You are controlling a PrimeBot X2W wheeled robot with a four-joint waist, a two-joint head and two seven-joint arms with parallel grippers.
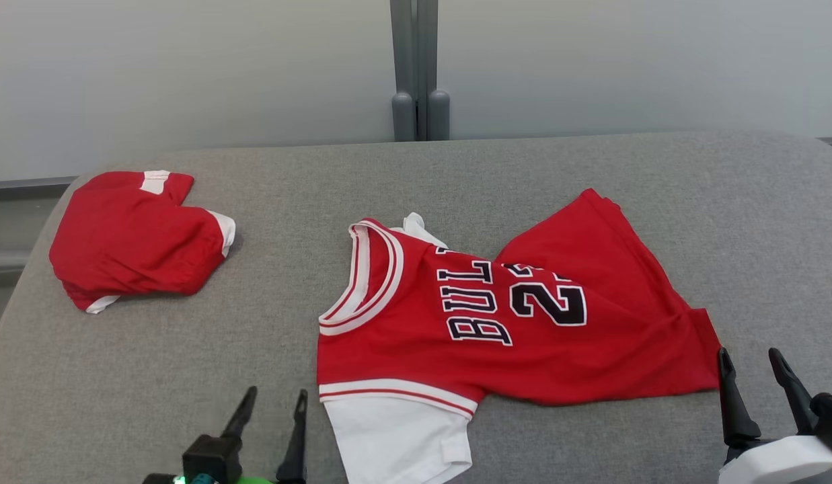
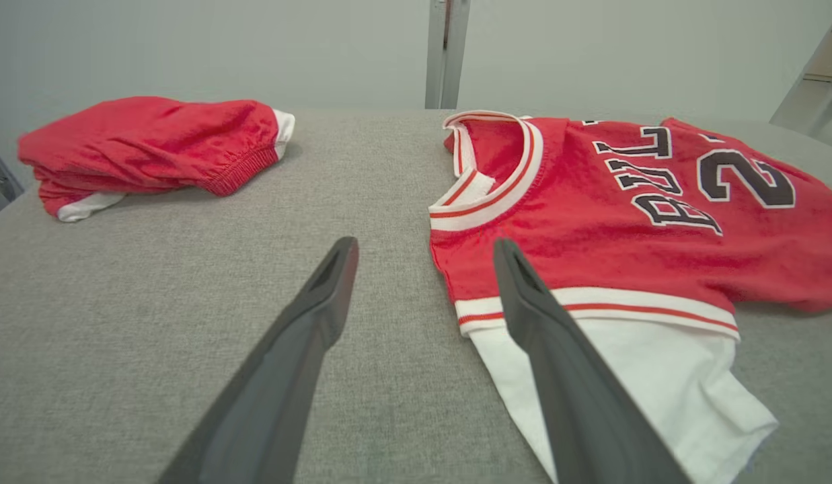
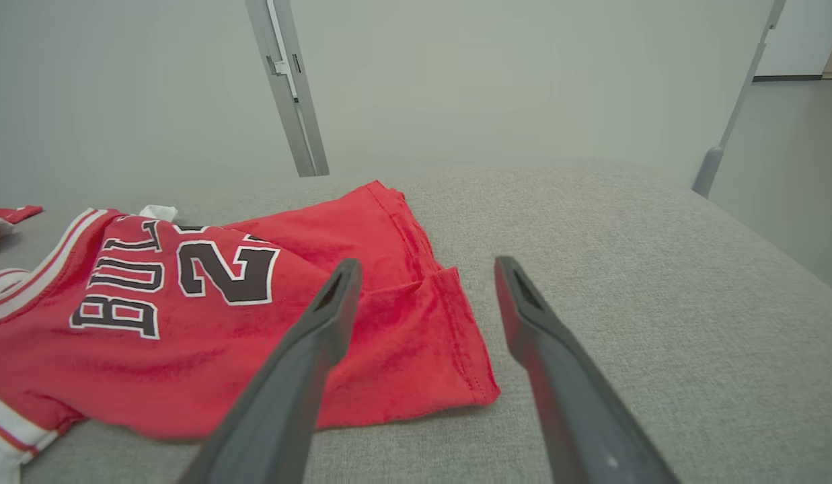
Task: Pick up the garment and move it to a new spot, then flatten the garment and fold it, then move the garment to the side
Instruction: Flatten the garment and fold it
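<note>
On the big grey cloth-covered table (image 1: pixel 153 376) lies the small red sports shirt with black letters and a black number (image 1: pixel 416 343). It lies in the middle of the table, close to the front edge. Its neck points to the robot's left and its bottom edge points to the right. The shirt is not flat. The cloth is bumpy, and the far side is pushed up into a fold.

A pair of red shorts with white trim (image 1: pixel 133 242) sits folded in a pile at the far left of the table. It is well apart from the shirt.

A short white sleeve (image 1: pixel 395 430) sticks out from the near side of the shirt, under a white band with a red stripe. The round neck hole has a white and red striped edge (image 1: pixel 372 275).

The left gripper (image 1: pixel 276 393) is at the front of the table, just beside the white sleeve. Its two dark fingers are spread wide, and nothing is between them.

The right gripper (image 1: pixel 749 353) is just beside the near corner of the shirt's bottom edge. Its two dark fingers are spread wide too, and nothing is between them. It is hard to tell if a finger touches the red cloth.
</note>
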